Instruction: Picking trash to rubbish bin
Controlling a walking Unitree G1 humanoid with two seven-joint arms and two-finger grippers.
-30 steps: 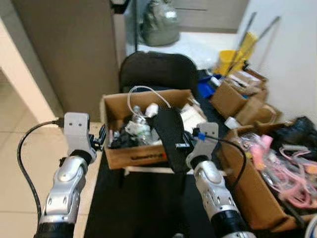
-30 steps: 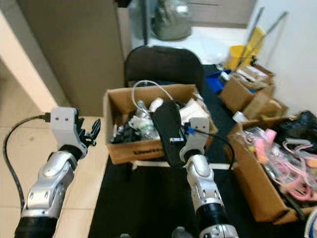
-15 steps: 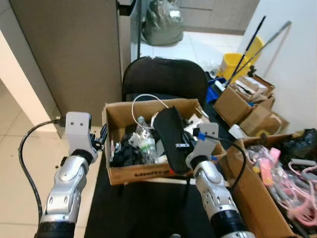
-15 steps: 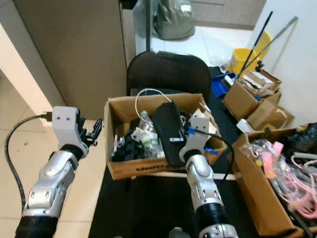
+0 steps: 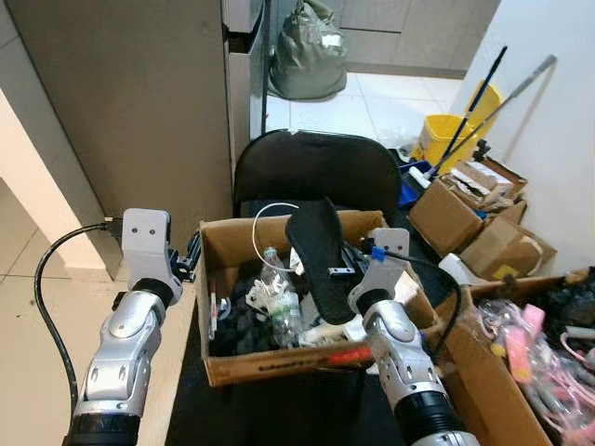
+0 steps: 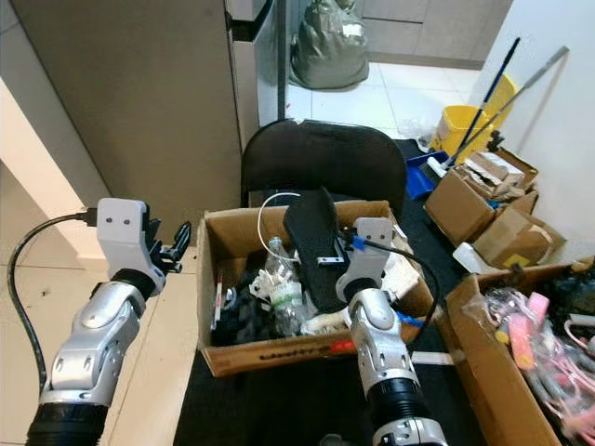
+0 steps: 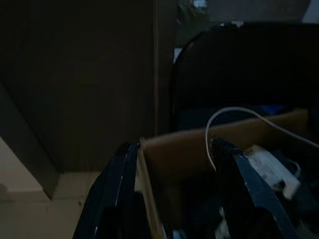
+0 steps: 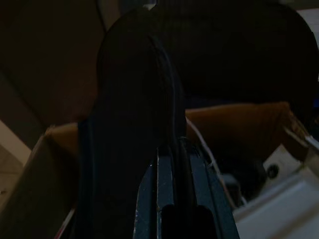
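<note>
An open cardboard box [image 5: 279,360] full of trash stands right before me, with a white cable [image 5: 263,221], a clear bottle [image 5: 282,299] and dark scraps inside. My right gripper [image 5: 338,272] is shut on a long black shoe insole [image 5: 314,249], which it holds upright over the middle of the box. The right wrist view shows the same insole [image 8: 127,109] clamped edge-on between the fingers [image 8: 149,199]. Level with the box's left wall, and just outside it, my left gripper [image 5: 192,255] is open and holds nothing. Its two fingers [image 7: 117,189] straddle the box's corner in the left wrist view.
A black chair [image 5: 316,172] stands just behind the box, and a tall grey cabinet [image 5: 121,102] rises at the left. A grey sack [image 5: 307,56] lies farther back. A yellow bucket [image 5: 446,135] with mops and more cardboard boxes [image 5: 465,209] crowd the right side.
The whole picture has shifted, so the camera moved: the box now sits lower and closer. Both grippers moved along with the camera, and the right one still holds the insole.
</note>
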